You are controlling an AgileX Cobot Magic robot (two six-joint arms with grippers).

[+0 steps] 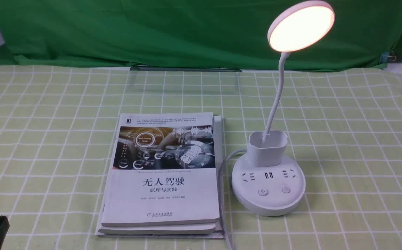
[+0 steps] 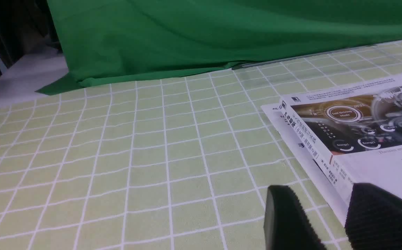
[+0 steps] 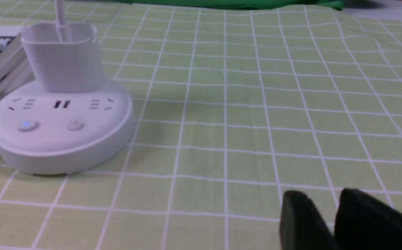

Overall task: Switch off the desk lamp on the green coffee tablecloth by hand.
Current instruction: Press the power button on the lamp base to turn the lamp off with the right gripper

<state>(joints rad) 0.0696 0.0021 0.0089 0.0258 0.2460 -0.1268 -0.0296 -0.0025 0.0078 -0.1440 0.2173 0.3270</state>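
The tablecloth (image 1: 326, 215) is seen as thin woven cloth, matt and slightly rippled. Smooth, satin-like plastic is shown on the lamp (image 1: 268, 205), base and cup holder alike. The backdrop (image 1: 187, 34) is seen as matt, creased cloth. Smooth paper covers with a faint sheen are shown on the books (image 1: 162, 205). Dark, matt surfaces are seen on the jaws of the left gripper (image 2: 320, 205) and right gripper (image 3: 322, 205).

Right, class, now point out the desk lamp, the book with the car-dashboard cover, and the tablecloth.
desk lamp (image 1: 268, 177): front view, on its round base
book (image 1: 162, 201): front view, lower cover
tablecloth (image 1: 360, 139): front view, bare gridded part
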